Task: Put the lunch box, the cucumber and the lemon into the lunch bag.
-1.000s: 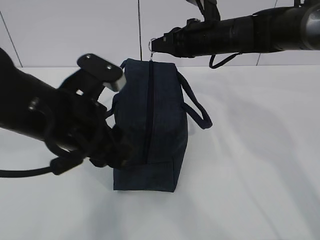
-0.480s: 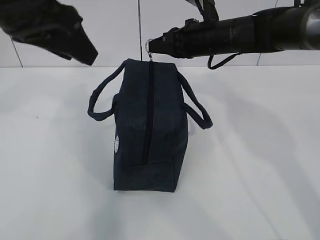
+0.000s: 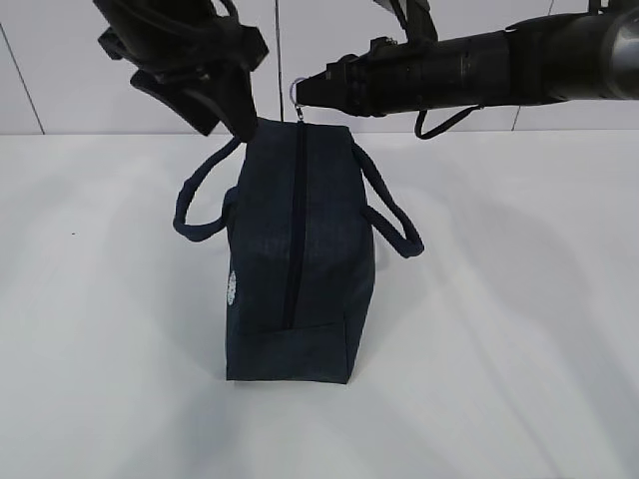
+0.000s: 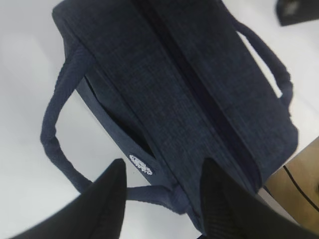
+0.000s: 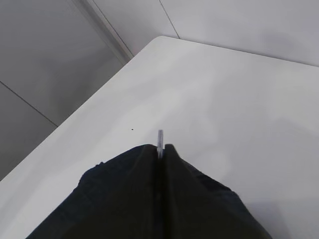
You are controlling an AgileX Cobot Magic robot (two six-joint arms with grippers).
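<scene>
The dark navy lunch bag stands on the white table with its black zipper closed along the top. My right gripper is shut on the silver ring pull at the bag's far end; the ring sticks out between the pressed tips. My left gripper hangs open above the bag's far left corner, its fingers empty over the left handle and the white logo. The lunch box, the cucumber and the lemon are out of view.
The bag's two loop handles droop to either side. White table surrounds the bag, with a tiled wall behind. In the right wrist view the table's edge runs off to the left.
My left arm rose from low at the bag's left side to high above its far left corner. The right gripper kept its hold on the ring pull and the bag stayed put.
</scene>
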